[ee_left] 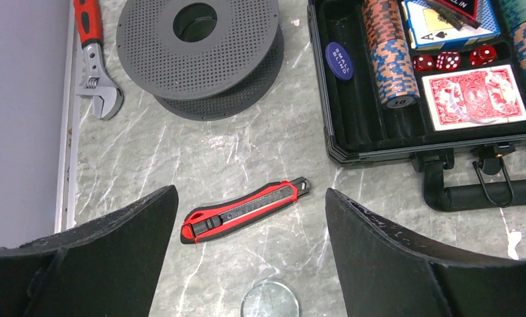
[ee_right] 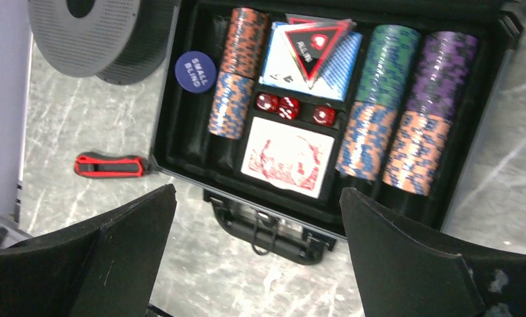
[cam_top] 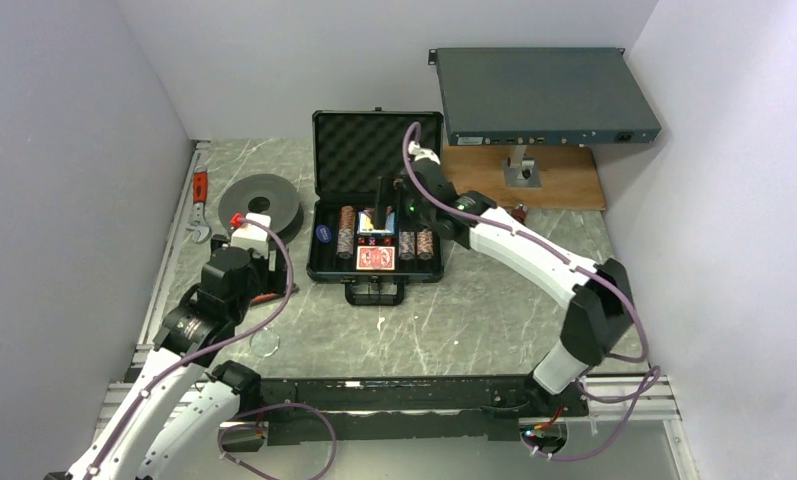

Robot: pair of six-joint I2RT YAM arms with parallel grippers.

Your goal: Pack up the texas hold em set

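the right fingers [ee_right: 108, 264] were spread wide and empty above the open briefcase [ee_right: 181, 168], which sat on the bench [cam_top: 474, 320] toward its far edge. the left fingers [ee_left: 108, 257] gaped too, over a utility knife [ee_left: 243, 210] near the left edge. likely snag: the triangular marker [ee_right: 311, 45] lay loose atop the blue deck [ee_right: 344, 63], so swinging the lid [cam_top: 377, 150] down could jam on it or scatter the chip stacks [ee_right: 385, 132].

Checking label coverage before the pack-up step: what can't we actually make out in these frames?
- Top external: right gripper hides the upper half of the right chip stacks; dice too small to read.
- Left wrist: triangular marker and right chip stacks cut off by frame edges.
- Right wrist: marker covers part of the blue deck; case wall hides the utility knife's end.
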